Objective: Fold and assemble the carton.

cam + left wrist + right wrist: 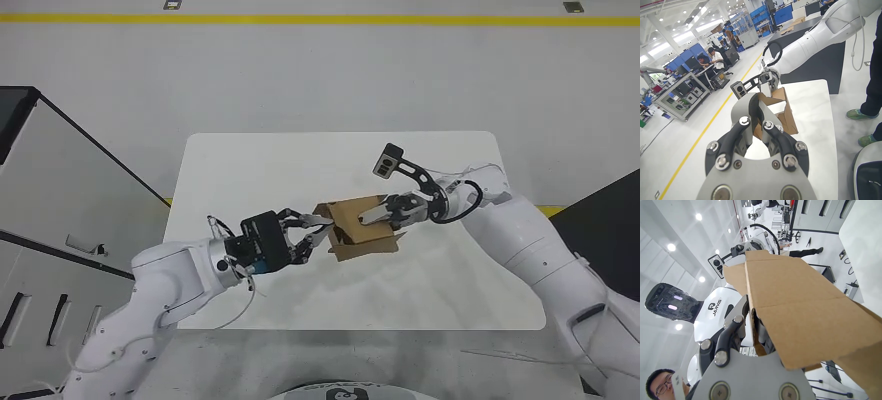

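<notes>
Where the two arms meet over the middle of the white table [450, 290], the brown carton [362, 232] is held between them, part-erected, with its flaps unfolded and one end open.

The left gripper [756, 103] comes in from the near left. It is closed down to a narrow pinch on a cardboard edge at the carton's left end. The left wrist view shows the board clamped between the black pad and the opposite finger, with the open inside of the carton directly beyond.

The right gripper [752, 313] comes in from the right and is likewise closed on the carton, gripping a side wall at the right end. One finger lies against one face of the board; the other is hidden behind the panel.

In the top view the two grippers stand at opposite ends of the carton, close to each other, and the carton sits slightly askew to the table's edges. The carton's underside is clear of the table.

A yellow line [320, 18] runs across the floor well beyond the table's far edge.
</notes>
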`<control>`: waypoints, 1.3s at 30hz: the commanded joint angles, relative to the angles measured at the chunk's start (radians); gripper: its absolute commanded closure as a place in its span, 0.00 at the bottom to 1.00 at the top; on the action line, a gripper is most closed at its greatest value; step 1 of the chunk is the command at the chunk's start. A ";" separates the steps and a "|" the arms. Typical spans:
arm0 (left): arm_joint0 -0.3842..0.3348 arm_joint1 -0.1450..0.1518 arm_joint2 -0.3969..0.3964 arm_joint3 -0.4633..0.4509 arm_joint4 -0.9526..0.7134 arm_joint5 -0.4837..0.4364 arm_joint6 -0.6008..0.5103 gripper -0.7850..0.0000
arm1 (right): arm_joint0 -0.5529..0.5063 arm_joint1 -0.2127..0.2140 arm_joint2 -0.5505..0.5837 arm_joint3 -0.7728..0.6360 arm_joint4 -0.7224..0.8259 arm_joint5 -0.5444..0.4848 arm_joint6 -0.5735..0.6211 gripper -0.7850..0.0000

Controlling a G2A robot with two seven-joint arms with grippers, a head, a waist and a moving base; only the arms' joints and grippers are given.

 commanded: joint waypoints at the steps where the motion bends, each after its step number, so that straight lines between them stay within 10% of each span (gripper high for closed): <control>1: -0.003 -0.001 0.009 0.000 0.004 -0.001 -0.004 1.00 | 0.002 -0.002 -0.003 0.001 -0.005 0.001 0.000 1.00; 39: 0.014 0.003 -0.038 -0.010 -0.036 0.005 -0.008 1.00 | -0.044 -0.013 0.084 0.067 0.144 -0.016 0.000 1.00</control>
